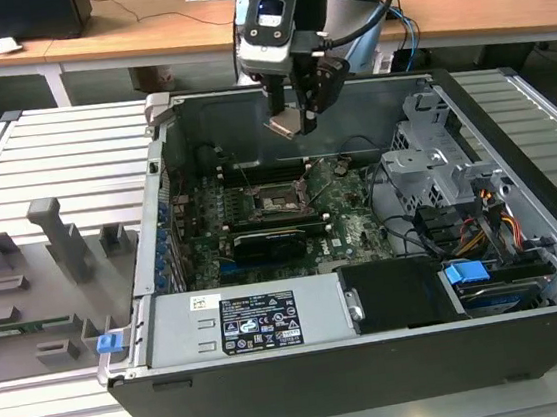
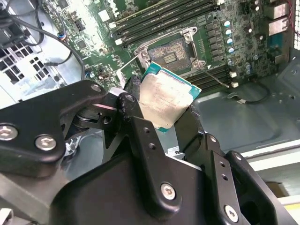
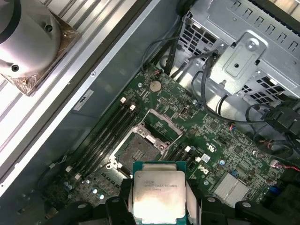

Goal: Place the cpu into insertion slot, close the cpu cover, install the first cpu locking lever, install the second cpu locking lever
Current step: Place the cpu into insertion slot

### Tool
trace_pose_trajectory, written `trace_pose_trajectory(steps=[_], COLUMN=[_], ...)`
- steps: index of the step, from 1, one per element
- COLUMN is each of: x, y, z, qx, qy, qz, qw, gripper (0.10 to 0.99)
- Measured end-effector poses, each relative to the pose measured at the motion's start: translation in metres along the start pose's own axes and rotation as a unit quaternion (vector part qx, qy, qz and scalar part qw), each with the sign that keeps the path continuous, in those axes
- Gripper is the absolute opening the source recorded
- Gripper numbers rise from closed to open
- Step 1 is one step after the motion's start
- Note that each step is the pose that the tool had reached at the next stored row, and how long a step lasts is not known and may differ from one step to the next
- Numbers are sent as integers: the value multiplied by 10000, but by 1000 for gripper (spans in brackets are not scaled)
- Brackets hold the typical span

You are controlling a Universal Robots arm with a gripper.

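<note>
My gripper hangs above the open computer case, shut on the cpu. The cpu is a small square chip with a silvery top and a teal edge, held tilted between the two black fingers in both wrist views. Below it, apart from the chip, lies the insertion slot, a square socket on the green board. The cpu cover stands raised at the socket's side toward the drive cage. Two thin locking levers stick out from the socket, unlatched.
A long black card lies across the board just in front of the socket. A grey power supply fills the case's front, and a metal drive cage with cables stands at the exterior view's right. Memory slots flank the socket.
</note>
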State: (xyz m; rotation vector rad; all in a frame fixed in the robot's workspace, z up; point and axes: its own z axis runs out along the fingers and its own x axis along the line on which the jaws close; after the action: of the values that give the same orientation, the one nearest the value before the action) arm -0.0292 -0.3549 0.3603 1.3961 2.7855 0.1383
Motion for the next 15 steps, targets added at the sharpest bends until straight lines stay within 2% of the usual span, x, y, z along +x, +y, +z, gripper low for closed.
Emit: trace_pose_trajectory(steps=[7,11,15], x=[0,0,0], y=[0,-1,-2], z=[5,16,28], qx=[-6,-12,-18], qy=[-31,-61,-89], qz=[341,672,995], qw=[9994,9977,9950], gripper=[537,537,537])
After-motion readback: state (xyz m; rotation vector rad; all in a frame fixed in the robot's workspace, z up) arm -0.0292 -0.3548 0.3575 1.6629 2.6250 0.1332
